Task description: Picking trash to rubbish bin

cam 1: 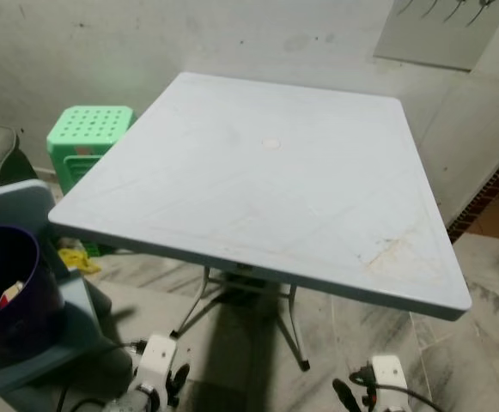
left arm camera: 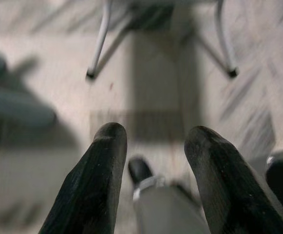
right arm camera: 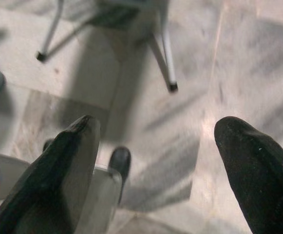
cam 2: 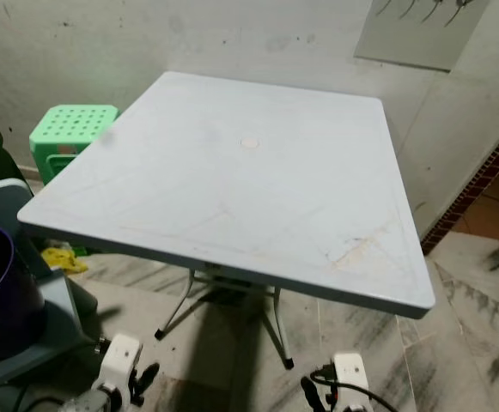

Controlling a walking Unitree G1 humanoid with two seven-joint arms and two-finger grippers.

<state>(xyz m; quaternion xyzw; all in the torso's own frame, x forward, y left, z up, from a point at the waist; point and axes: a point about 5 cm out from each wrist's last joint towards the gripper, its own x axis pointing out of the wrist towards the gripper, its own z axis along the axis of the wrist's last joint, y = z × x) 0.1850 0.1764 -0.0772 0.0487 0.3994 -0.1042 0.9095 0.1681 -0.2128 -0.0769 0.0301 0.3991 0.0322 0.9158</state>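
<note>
ahead of both lowered arms stands a pale blue square table [cam 1: 266, 180] on thin metal legs [cam 1: 296, 330], its near edge just beyond the wrists, its top scuffed at the right corner. the left gripper [left arm camera: 153, 161] hangs over the marble floor [right arm camera: 248, 63] with its fingers a little apart, empty; the right gripper [right arm camera: 156, 161] hangs beside it, fingers spread wide, empty. left of the left gripper, a dark purple bin [cam 1: 4, 283] sits on a grey-blue seat [cam 1: 51, 343] with some trash [cam 1: 10, 294] inside. beyond it a green stool [cam 1: 86, 137] stands against the grey wall [cam 1: 103, 43]. floor right of the right gripper lies open.
</note>
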